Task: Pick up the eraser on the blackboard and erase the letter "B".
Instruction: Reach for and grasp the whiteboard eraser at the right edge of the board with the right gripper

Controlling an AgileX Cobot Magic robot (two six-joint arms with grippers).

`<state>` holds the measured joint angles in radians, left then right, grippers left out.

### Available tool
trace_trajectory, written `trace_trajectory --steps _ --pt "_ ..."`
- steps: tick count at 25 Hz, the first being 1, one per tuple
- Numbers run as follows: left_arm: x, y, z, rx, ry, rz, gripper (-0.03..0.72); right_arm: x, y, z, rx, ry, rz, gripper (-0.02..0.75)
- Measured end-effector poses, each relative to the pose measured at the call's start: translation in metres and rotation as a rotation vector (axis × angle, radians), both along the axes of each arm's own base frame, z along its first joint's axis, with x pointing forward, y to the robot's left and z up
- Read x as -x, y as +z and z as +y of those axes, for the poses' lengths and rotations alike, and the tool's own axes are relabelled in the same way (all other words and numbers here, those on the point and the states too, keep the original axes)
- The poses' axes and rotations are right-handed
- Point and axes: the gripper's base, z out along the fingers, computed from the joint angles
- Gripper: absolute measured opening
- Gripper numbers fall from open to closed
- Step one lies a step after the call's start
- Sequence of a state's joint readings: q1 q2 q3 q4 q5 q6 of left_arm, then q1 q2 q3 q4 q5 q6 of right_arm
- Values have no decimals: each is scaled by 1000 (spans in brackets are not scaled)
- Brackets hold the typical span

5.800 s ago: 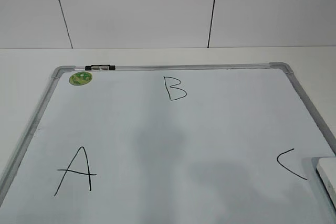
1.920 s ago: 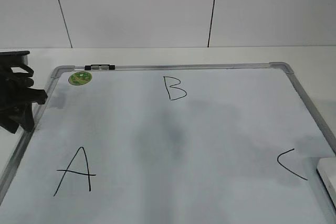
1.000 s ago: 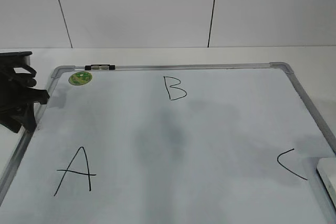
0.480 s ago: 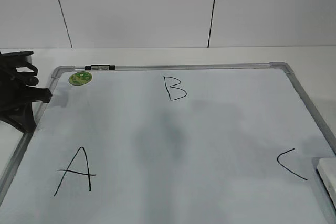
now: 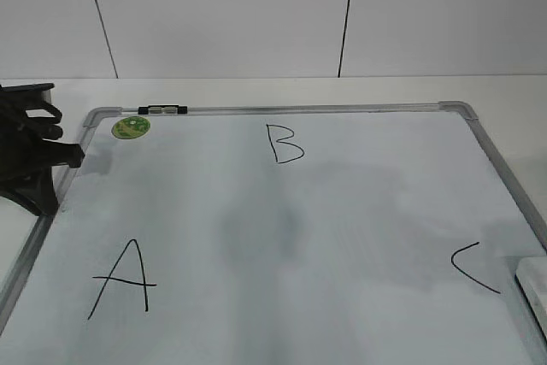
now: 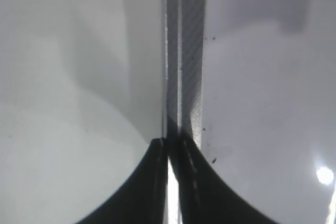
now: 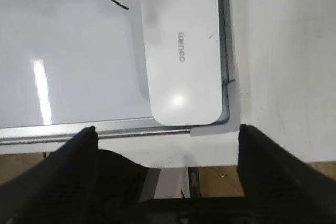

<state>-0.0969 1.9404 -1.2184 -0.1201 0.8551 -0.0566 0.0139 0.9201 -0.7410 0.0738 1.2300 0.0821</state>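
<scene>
Hovering our right tool [image 7: 165, 145] spread wide and empty above the eraser [image 7: 182, 51], which lies in the blackboard [image 5: 282, 237] corner beside the "C" [image 5: 475, 267], we see our left tool [image 6: 173, 153] pressed closed (holding nothing) over the frame, the letter "B" [image 5: 285, 144] intact.

Matte black left gripper [image 6: 173, 182] (curved fingers), black right gripper [image 7: 168, 166], broad dark fingers
</scene>
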Motion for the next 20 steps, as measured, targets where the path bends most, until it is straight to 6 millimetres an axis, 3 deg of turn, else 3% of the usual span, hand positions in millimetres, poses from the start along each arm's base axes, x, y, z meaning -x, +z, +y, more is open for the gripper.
trace_trajectory --steps 12,20 --pt "0 0 0 0 0 0 32 -56 -45 1 2 -11 127 638" --pt "0 0 0 0 0 4 33 -76 -75 -2 37 12 224 638"
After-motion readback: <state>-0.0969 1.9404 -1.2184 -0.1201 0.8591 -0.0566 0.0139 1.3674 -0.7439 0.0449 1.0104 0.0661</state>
